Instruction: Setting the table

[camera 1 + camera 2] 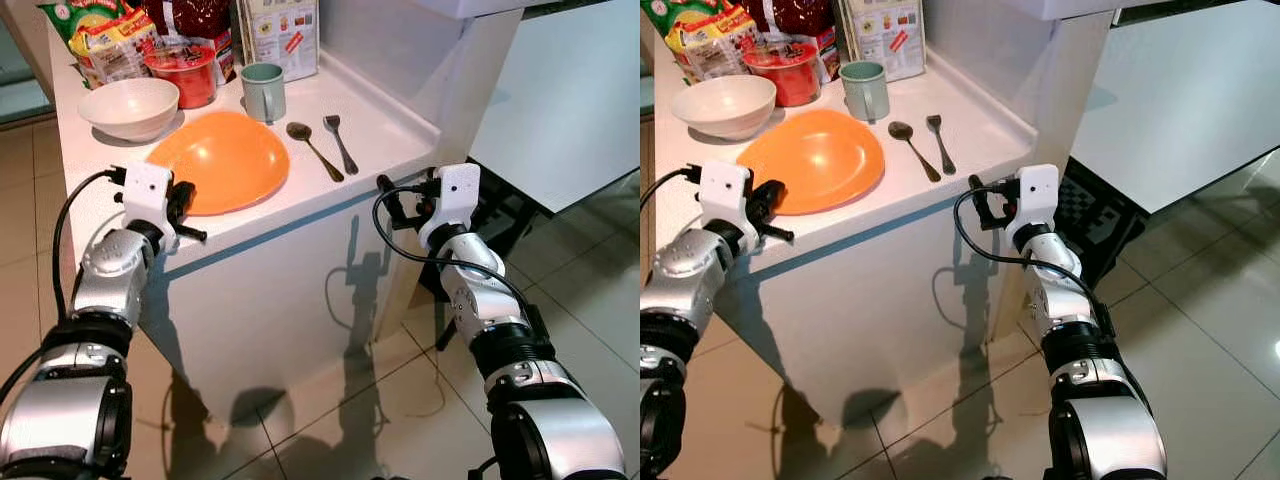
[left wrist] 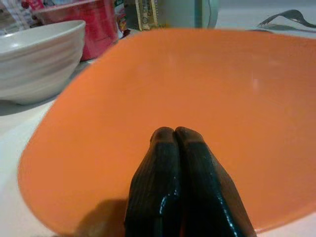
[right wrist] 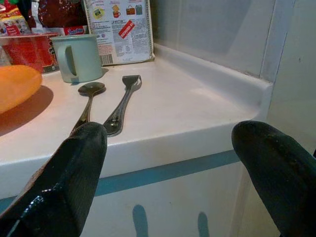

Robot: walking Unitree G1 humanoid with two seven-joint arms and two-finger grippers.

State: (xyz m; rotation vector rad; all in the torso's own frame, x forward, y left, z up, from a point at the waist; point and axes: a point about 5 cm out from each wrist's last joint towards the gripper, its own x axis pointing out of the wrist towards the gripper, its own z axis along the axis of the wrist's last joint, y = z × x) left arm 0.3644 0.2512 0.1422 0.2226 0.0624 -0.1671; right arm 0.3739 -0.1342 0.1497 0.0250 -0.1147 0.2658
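Note:
An orange plate (image 1: 225, 160) lies slightly tilted near the front of the white counter (image 1: 390, 125). My left gripper (image 1: 188, 212) is shut over its near rim; in the left wrist view the two black fingers (image 2: 163, 168) press together over the plate (image 2: 197, 89). Behind it stand a white bowl (image 1: 130, 107) and a pale green mug (image 1: 264, 92). A spoon (image 1: 313, 150) and a fork (image 1: 341, 143) lie side by side to the right of the plate. My right gripper (image 1: 395, 200) hangs open just in front of the counter's front right edge, below the cutlery.
A red cup (image 1: 185, 72), snack bags (image 1: 100, 35) and a printed box (image 1: 283, 35) crowd the back of the counter. A raised lip and a white wall bound the counter's right side. Tiled floor spreads below, and a white table surface (image 1: 560, 110) stands to the right.

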